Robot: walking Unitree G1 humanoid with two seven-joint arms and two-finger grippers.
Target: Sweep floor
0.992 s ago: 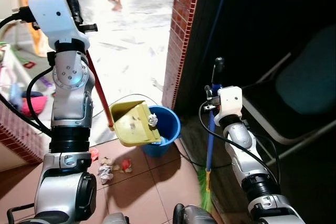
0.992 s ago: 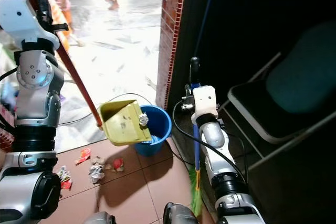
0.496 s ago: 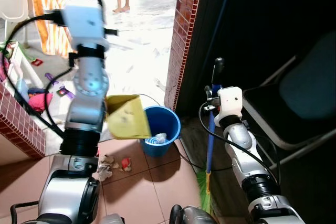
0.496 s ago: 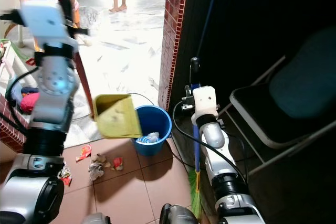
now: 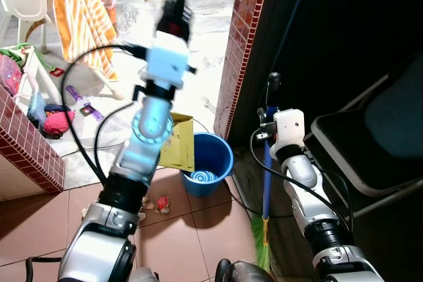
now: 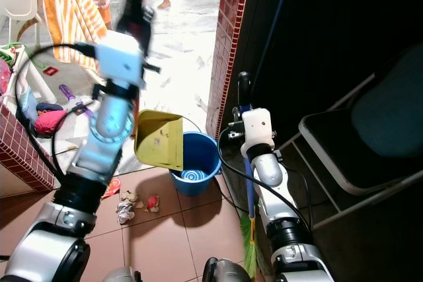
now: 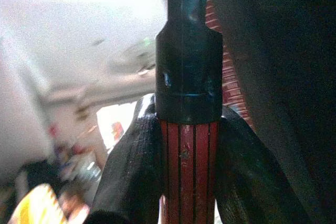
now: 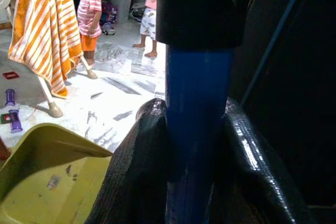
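Observation:
My left gripper is raised high and shut on the red, black-capped handle of a yellow dustpan. The dustpan hangs almost upright, just above and left of a blue bucket with white rings inside. Crumpled paper and red litter lie on the terracotta tiles left of the bucket. My right gripper is shut on the blue handle of a broom that stands upright, its green bristles on the floor beside my right arm.
A red brick pillar rises just behind the bucket, with a dark room and a folding chair to its right. At the left are a low brick wall, toys and an orange striped towel. People stand on the bright floor beyond. A cable runs along the tiles.
The left arm swung inward, tipping the dustpan from flat to nearly upright. The paper ball slid off it into the bucket. The right arm and broom stayed put.

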